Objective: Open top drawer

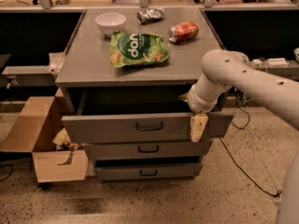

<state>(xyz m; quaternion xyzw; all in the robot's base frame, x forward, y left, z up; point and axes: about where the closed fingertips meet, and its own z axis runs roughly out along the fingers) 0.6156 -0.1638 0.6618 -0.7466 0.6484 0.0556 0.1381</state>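
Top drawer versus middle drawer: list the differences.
The top drawer is pulled out, its dark inside showing; the middle drawer sits further in. The top drawer's front is taller and wider than the middle drawer's. The gripper hangs over the top drawer's front, not the middle drawer's. Both are grey with central dark handles.

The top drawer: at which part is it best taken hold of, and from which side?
Probably the small black bar handle at the centre of the top drawer front, approached from the front: it is horizontal and central, so a pull should stay straight. The gripper is instead at the panel's upper edge, toward its right end in the camera view.
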